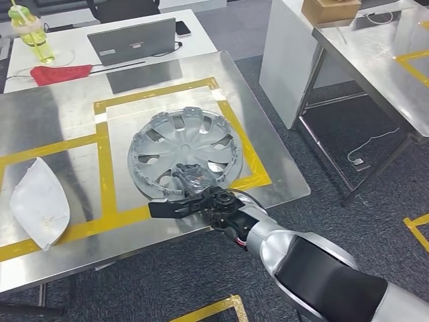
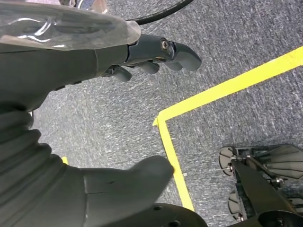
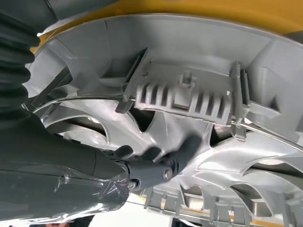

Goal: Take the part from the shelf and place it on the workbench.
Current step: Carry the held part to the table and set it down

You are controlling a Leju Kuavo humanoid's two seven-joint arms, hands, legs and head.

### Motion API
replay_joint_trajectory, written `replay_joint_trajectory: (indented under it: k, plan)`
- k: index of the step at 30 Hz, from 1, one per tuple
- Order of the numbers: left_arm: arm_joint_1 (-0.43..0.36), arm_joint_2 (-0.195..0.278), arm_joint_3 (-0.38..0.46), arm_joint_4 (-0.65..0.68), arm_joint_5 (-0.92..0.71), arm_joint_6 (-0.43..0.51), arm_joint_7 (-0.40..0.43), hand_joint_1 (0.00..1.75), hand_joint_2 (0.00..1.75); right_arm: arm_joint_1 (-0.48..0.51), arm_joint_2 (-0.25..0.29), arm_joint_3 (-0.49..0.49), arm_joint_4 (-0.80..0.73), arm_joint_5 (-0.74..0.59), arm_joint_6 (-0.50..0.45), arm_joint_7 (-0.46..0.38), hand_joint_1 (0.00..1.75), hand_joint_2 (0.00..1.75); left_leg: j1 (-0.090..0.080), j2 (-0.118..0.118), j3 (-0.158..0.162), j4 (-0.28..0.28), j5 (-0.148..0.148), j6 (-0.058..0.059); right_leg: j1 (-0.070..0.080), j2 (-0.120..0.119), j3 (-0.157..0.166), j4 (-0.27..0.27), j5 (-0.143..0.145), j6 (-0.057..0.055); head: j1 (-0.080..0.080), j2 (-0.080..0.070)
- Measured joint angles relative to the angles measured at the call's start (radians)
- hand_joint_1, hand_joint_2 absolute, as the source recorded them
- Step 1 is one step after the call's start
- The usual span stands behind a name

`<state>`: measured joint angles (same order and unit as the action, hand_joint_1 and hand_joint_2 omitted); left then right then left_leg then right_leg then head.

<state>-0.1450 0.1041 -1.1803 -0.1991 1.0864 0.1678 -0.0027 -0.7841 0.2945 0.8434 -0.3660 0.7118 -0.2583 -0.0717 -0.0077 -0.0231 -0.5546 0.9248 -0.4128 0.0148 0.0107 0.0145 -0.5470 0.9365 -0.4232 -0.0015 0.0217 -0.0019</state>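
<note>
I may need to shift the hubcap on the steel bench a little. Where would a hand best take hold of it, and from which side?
Likely at the rim nearest the robot, coming from the bench's front edge. The hubcap lies flat, inner side up, so its raised rim and open spoke gaps give fingers purchase. The right hand already sits at that near edge, fingers over the spokes.
</note>
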Motion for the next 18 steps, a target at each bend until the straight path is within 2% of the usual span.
replay_joint_trajectory:
  k: [5, 9, 12, 14, 16, 18]
  plan:
    - [0.0, 0.0, 0.0, 0.0, 0.013, -0.001, 0.0, 0.0, 0.0, -0.002, 0.0, -0.004, 0.005, -0.017, -0.024, -0.036, 0.0, 0.0, 0.0, 0.0, 0.0, 0.0, 0.0, 0.0, 0.0, 0.0, 0.0, 0.0, 0.0, 0.0, 0.0, 0.0]
    - [0.002, 0.0, 0.0, 0.0, 0.028, 0.0, -0.002, 0.0, 0.0, -0.01, 0.0, -0.024, 0.003, -0.097, -0.044, -0.122, 0.0, 0.0, 0.0, 0.0, 0.0, 0.0, 0.0, 0.0, 0.0, 0.0, 0.0, 0.0, 0.0, 0.0, 0.0, 0.0]
    - [0.007, 0.0, 0.0, 0.0, 0.039, 0.0, -0.006, 0.0, 0.0, -0.023, 0.0, -0.057, -0.018, -0.218, -0.033, -0.234, 0.0, 0.0, 0.0, 0.0, 0.0, 0.0, 0.0, 0.0, 0.0, 0.0, 0.0, 0.0, 0.0, 0.0, 0.0, 0.0]
    - [0.011, 0.001, 0.0, 0.0, 0.047, 0.0, -0.009, 0.0, 0.0, -0.024, 0.0, -0.085, -0.061, -0.329, 0.011, -0.305, 0.0, 0.0, 0.0, 0.0, 0.0, 0.0, 0.0, 0.0, 0.0, 0.0, 0.0, 0.0, 0.0, 0.0, 0.0, 0.0]
    - [0.015, 0.002, 0.0, 0.0, 0.056, 0.0, -0.01, 0.0, 0.0, -0.012, -0.004, -0.111, -0.141, -0.447, 0.07, -0.336, 0.0, 0.0, 0.0, 0.0, 0.0, 0.0, 0.0, 0.0, 0.0, 0.0, 0.0, 0.0, 0.0, 0.0, 0.0, 0.0]
    - [0.019, 0.003, 0.0, 0.0, 0.063, 0.0, -0.01, 0.0, 0.0, 0.014, -0.016, -0.133, -0.252, -0.543, 0.115, -0.328, 0.0, 0.0, 0.0, -0.001, 0.0, 0.0, 0.0, 0.0, 0.0, 0.0, 0.0, 0.0, 0.0, 0.0, 0.0, 0.0]
